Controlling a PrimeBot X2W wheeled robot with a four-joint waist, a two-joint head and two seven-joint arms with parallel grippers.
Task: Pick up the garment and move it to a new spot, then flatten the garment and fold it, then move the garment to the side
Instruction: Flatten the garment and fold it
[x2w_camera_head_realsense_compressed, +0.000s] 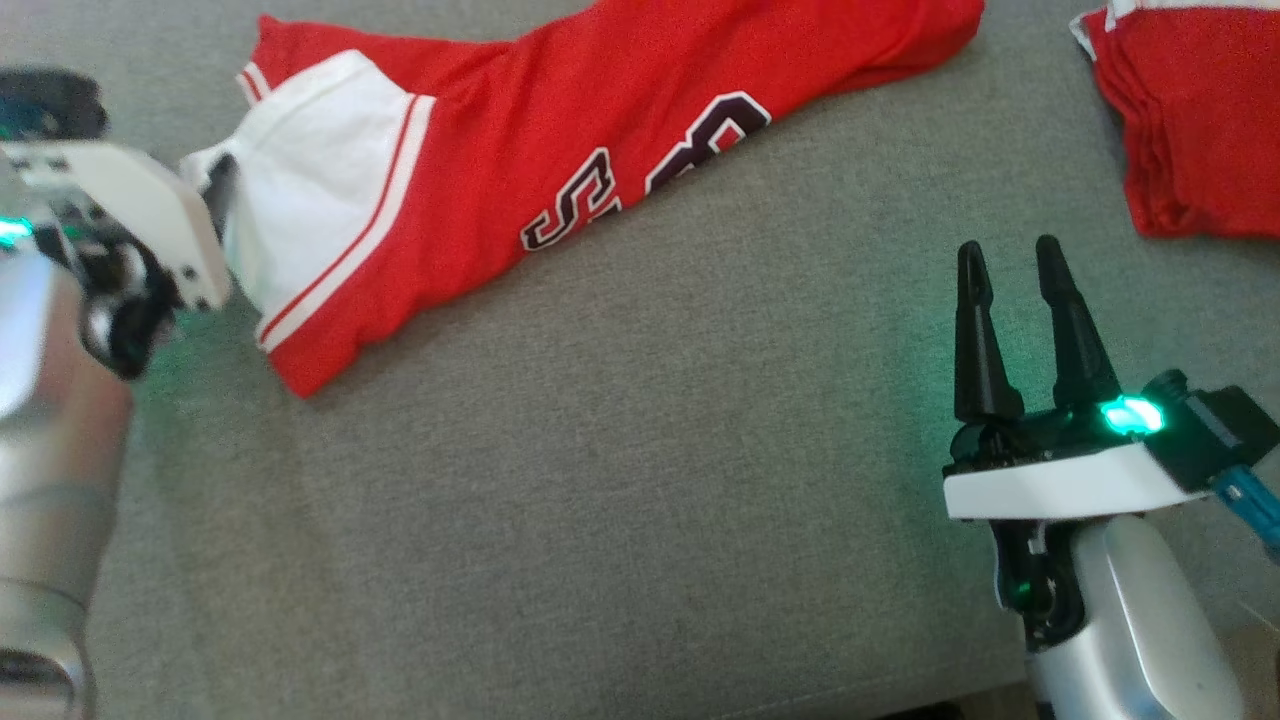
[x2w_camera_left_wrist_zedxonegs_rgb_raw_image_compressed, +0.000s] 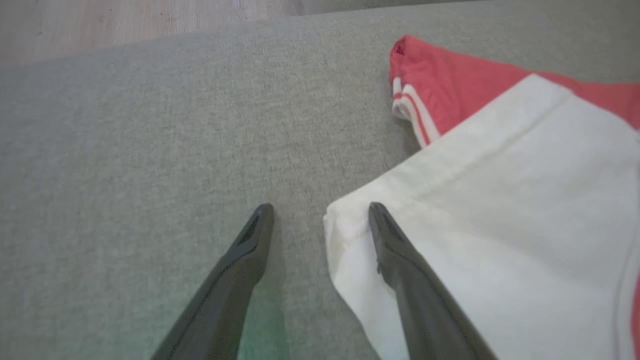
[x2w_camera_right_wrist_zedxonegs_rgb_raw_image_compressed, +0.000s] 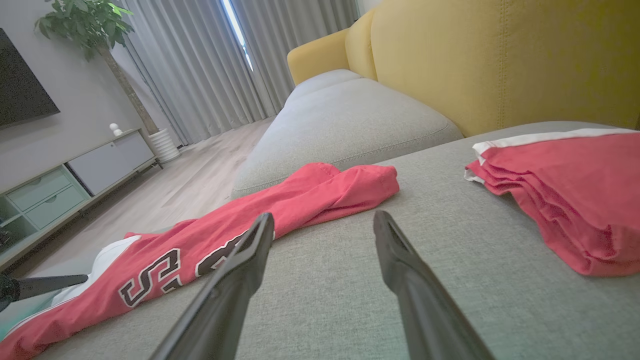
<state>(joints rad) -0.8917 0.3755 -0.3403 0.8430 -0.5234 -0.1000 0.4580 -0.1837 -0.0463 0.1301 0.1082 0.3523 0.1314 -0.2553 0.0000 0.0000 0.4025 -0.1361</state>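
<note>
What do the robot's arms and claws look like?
The right claw has two long, dark, pointed fingers on a black and white base with a green light and blue cable. The left claw looks alike. The forearms are silver.

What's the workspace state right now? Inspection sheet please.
Surface: grey fabric sofa cushion, bare in the middle.
Job's things: red jersey with white sleeve and dark lettering, lying bunched, unfolded.
Clutter: folded red cloth stack, far right.
Hands: left hand open, straddling the jersey's sleeve corner; right hand open, over bare cushion, empty.
Cables: blue cable at right wrist.
Surroundings: yellow sofa backrest, grey curtains, potted plant, wooden floor.
</note>
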